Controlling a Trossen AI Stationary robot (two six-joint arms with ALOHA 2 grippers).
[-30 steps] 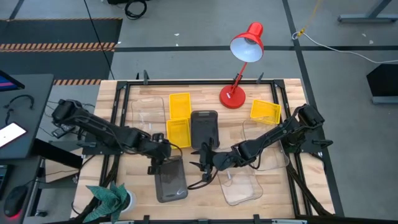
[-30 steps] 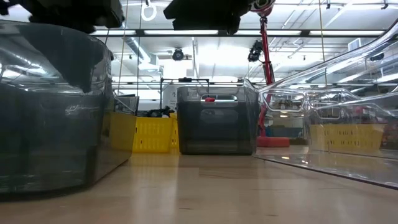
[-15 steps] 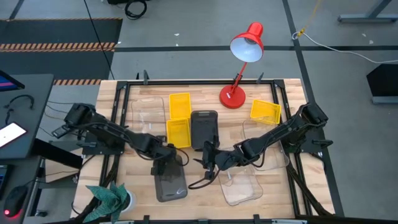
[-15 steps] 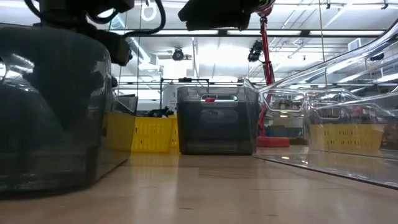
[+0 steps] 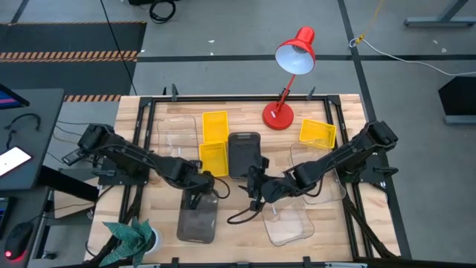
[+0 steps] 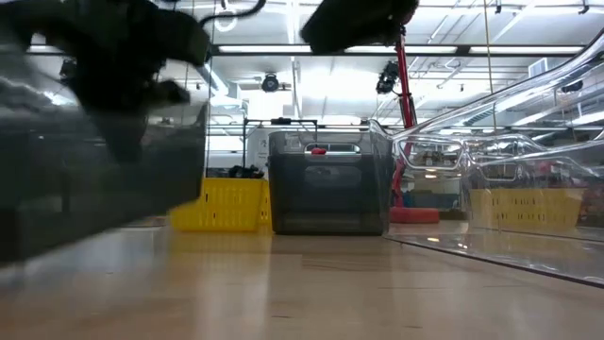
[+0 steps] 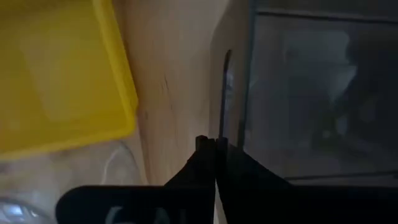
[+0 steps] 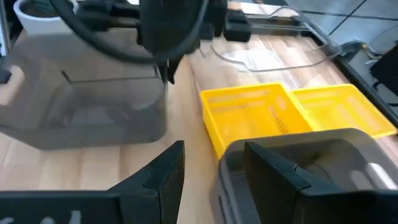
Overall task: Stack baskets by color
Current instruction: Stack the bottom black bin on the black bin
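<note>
My left gripper points down and is shut on the far end of a smoky dark-grey basket near the table's front. A second dark-grey basket stands at the table's middle. My right gripper hovers open over its near end and touches nothing. Yellow baskets lie left of it and another yellow basket sits at the far right. Clear baskets lie at the near right and far left. My left gripper pinches the grey basket's far short wall between its two fingers, one inside and one outside. The fingers come from above, pointing down. In the low view the basket shows tilted with its underside off the table.
A red desk lamp stands at the far edge, right of middle. A third clear basket lies under my right arm. A green potted plant sits at the near left corner. Bare wood lies between the two grey baskets.
My left gripper has taken hold of the grey basket's far wall. The basket has risen off the table, turned straighter and shifted toward the left edge. My right gripper has drifted a little toward the far right.
</note>
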